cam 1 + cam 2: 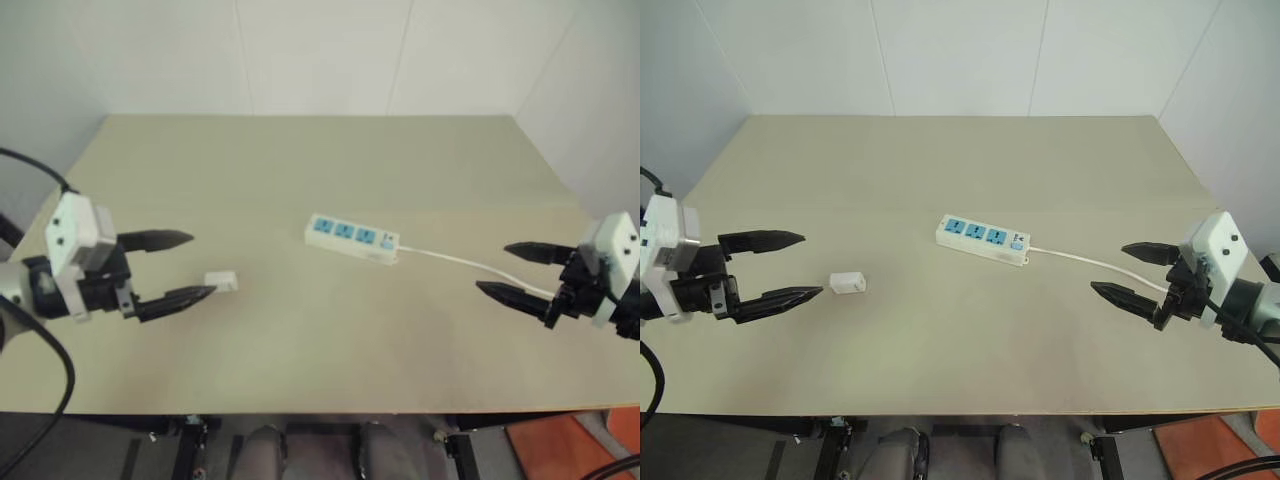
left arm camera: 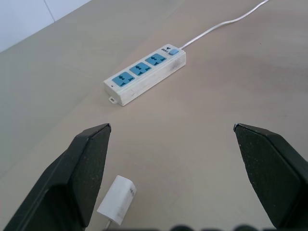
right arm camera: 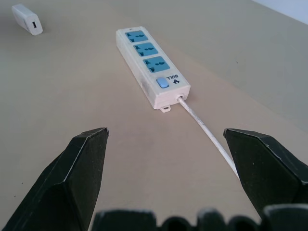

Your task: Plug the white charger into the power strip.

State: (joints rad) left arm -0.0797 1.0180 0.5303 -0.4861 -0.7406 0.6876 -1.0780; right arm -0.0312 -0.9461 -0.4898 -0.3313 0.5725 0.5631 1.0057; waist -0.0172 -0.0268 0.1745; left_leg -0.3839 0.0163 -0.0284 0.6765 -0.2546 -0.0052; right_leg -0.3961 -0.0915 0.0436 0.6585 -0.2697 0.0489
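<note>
The white charger lies flat on the table, left of centre, just right of my left gripper's fingertips; it also appears in the left wrist view. The power strip, white with three blue sockets and a switch, lies near the table's middle, its thin cord trailing right toward my right gripper. My left gripper hovers open and empty at the left. At the right, my right gripper hangs open and empty, pointing toward the strip's switch end.
The beige table runs back to white walls. Its front edge lies nearer me than both grippers. A black cable loops beside my left arm.
</note>
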